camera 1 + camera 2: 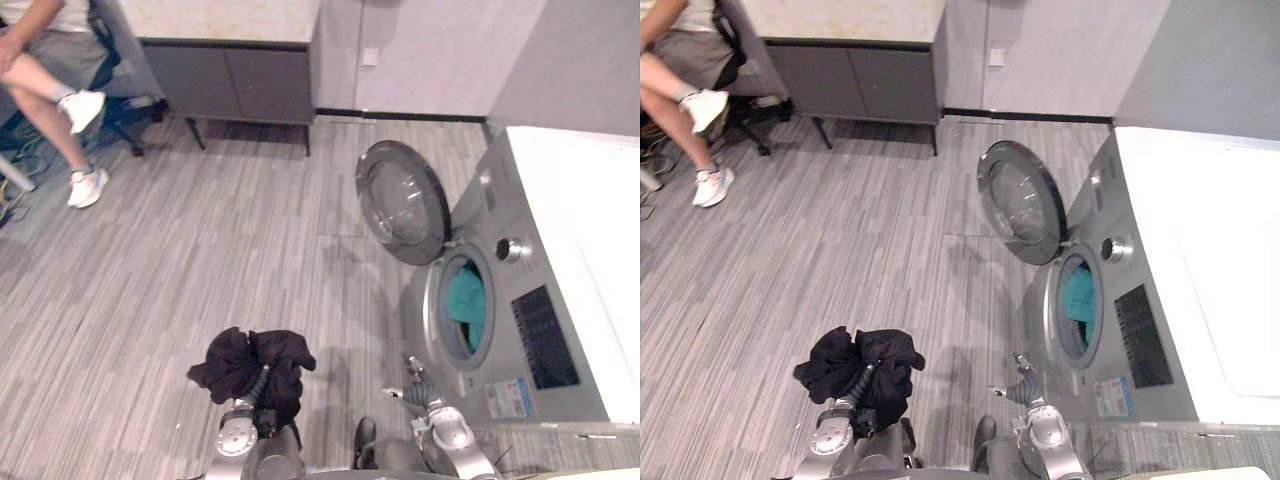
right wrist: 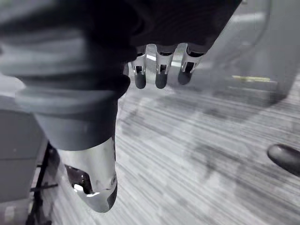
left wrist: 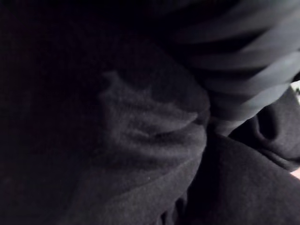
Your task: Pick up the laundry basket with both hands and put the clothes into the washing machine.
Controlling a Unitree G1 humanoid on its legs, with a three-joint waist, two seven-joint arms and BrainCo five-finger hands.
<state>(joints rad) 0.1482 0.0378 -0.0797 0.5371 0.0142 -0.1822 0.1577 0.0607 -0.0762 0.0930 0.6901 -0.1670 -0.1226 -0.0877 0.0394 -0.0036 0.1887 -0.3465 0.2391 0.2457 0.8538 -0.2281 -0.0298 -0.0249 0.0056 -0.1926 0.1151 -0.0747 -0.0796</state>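
A black garment (image 1: 250,362) hangs in a bunch off the floor, draped over my left hand (image 1: 262,386), whose fingers are buried in the cloth. In the left wrist view the dark fabric (image 3: 140,140) lies right against the hand's ribbed cover (image 3: 243,61). The silver washing machine (image 1: 530,330) stands to the right with its round door (image 1: 400,200) swung wide open. A teal garment (image 1: 467,305) lies inside the drum. My right hand (image 1: 415,382) hovers low in front of the machine's opening, fingers (image 2: 159,70) straight and thumb (image 2: 96,183) spread, holding nothing.
A person (image 1: 60,90) sits on a chair at the far left, legs crossed, one foot on the floor. A dark low cabinet (image 1: 235,80) stands against the back wall. Grey plank floor (image 1: 200,260) stretches between me, the cabinet and the machine.
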